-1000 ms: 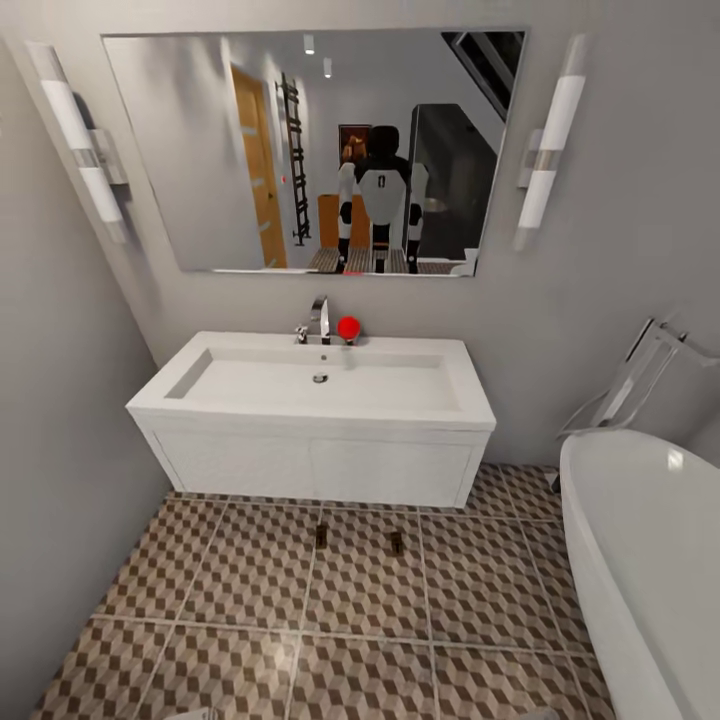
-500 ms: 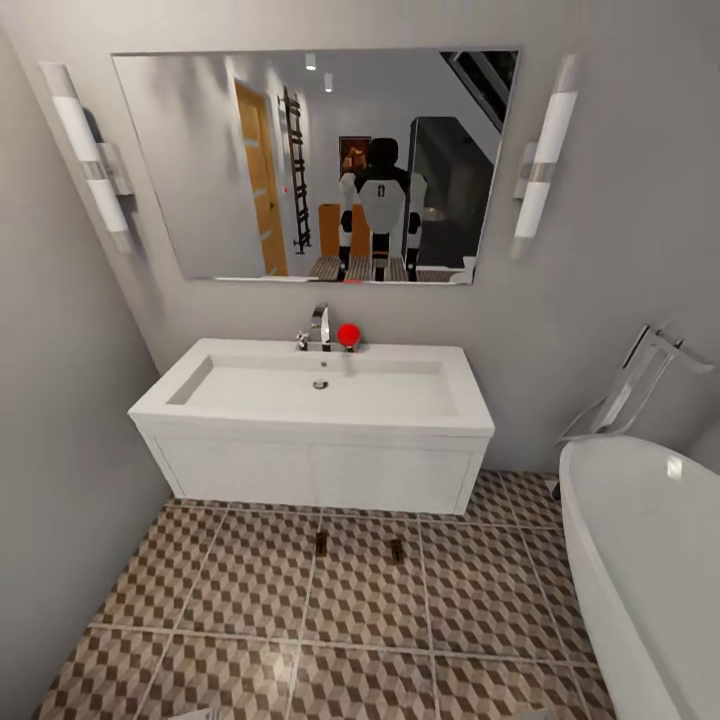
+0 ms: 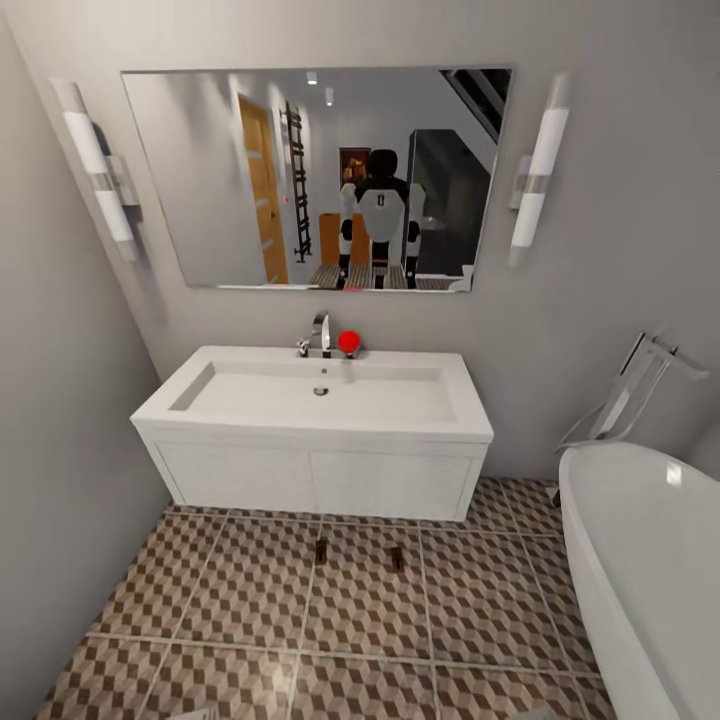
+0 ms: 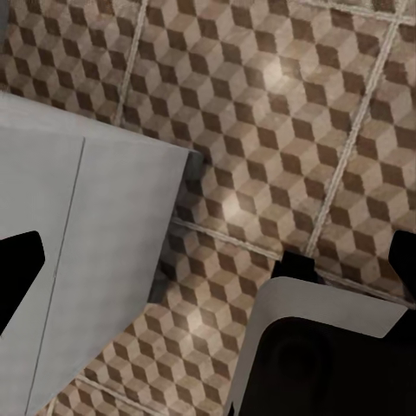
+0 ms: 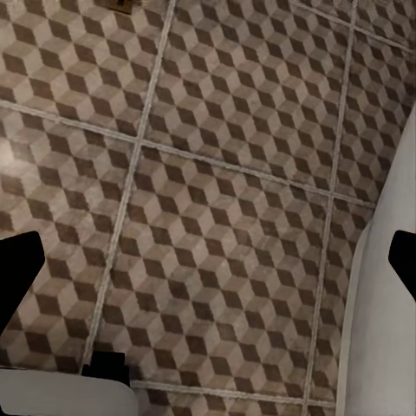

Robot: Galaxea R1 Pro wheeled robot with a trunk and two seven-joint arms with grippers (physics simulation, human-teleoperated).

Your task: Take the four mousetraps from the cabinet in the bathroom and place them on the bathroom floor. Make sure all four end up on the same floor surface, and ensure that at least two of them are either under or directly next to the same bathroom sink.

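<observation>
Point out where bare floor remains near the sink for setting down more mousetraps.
Two small dark brown mousetraps lie on the cube-patterned tile floor just before the wide white rectangular sink. Free tiles: left of them towards the grey wall, and right of them towards the white rounded bathtub. Only the strip between the traps is tight.

Two mousetraps (image 3: 321,551) (image 3: 397,560); one sink (image 3: 320,395); one mirror (image 3: 315,180); two lamps (image 3: 98,180) (image 3: 537,180).
</observation>
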